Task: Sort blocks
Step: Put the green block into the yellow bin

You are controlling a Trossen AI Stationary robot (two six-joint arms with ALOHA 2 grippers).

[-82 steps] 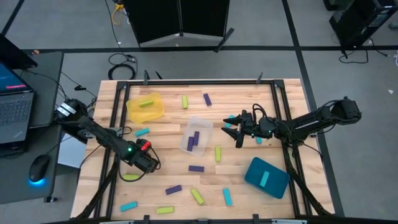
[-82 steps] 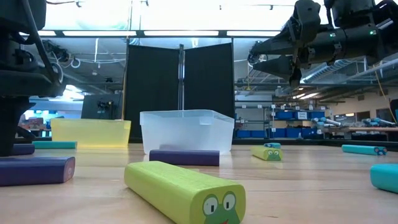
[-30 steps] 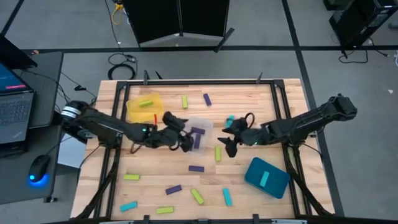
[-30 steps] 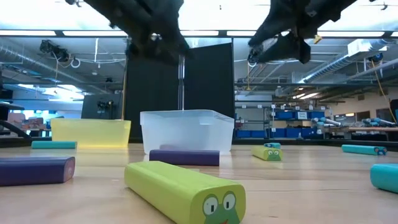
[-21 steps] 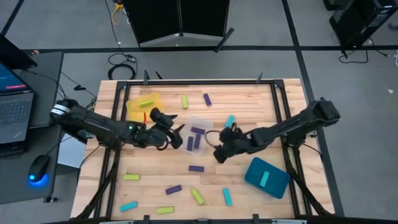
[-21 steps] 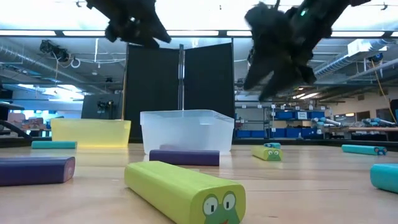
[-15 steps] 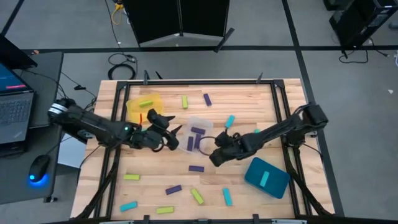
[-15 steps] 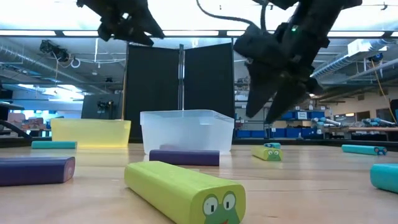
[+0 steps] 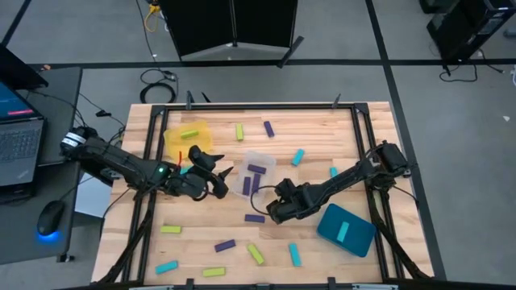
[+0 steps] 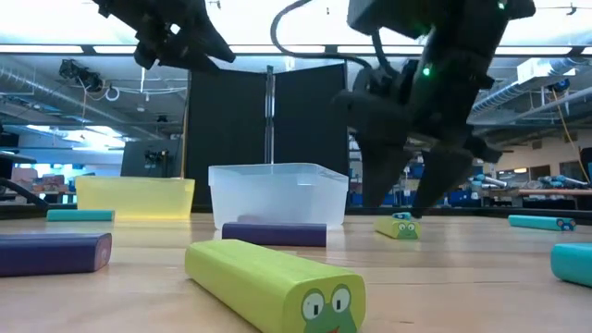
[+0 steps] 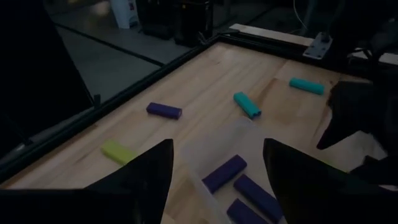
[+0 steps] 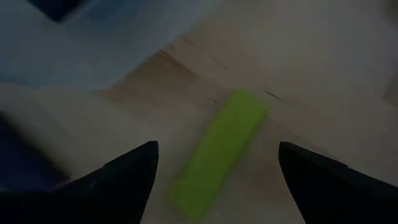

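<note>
Trays: three, all rectangular. One is yellow, one clear, one teal.

Blocks, counted from the high view, are short bars with rounded ends.
- The yellow tray holds one green block.
- The teal tray holds one cyan block.
- The clear tray holds three purple blocks, confirmed in the left wrist view.
- Loose on the wooden surface are three purple, five cyan and four green. The arms may cover others.

The low view shows a frog face printed on the end of the nearest green bar.

The left gripper hangs just beside the clear tray on its yellow-tray side. Its fingers are spread and hold nothing.

The right gripper is low over the surface between the clear and teal trays. Its fingers are fully spread to either side of a fifth green block, which lies flat. No contact is visible. This block is hidden under the gripper in the high view and blurred in the right wrist view.
</note>
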